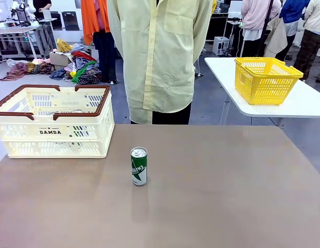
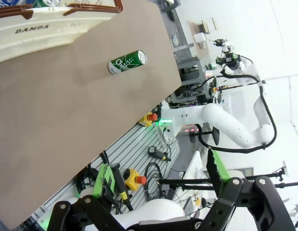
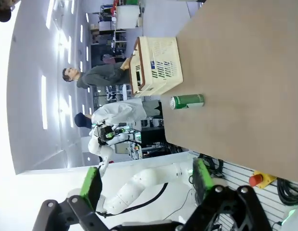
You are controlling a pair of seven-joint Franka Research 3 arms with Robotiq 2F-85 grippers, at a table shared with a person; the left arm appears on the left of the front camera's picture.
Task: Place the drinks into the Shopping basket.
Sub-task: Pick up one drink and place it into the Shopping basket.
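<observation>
While one green drink can point(image 1: 139, 166) stands upright on the brown table point(image 1: 227, 196), a little left of the middle, bare tabletop lies open on every side of it. The near edge, the right edge and the far edge are all well apart from the can. The Shopping basket point(image 1: 52, 122), cream-white with dark red-brown rim handles, sits at the table's far left corner, its right wall near the can but not touching it. Through its slats and over its rim, something lies inside, and the left wrist view shows can tops just above the rim. A person in a pale yellow shirt point(image 1: 160, 57) stands at the far edge, behind the can. Off to the right, on a separate white table point(image 1: 304, 106), sits a yellow mesh basket point(image 1: 265, 79).

The left gripper point(image 2: 158, 185) hangs off the table's near edge with its green-padded fingers spread wide apart, holding nothing. The right gripper point(image 3: 146, 185) likewise hangs beyond the table edge, fingers wide apart and empty, the can lying across open tabletop ahead of it.
</observation>
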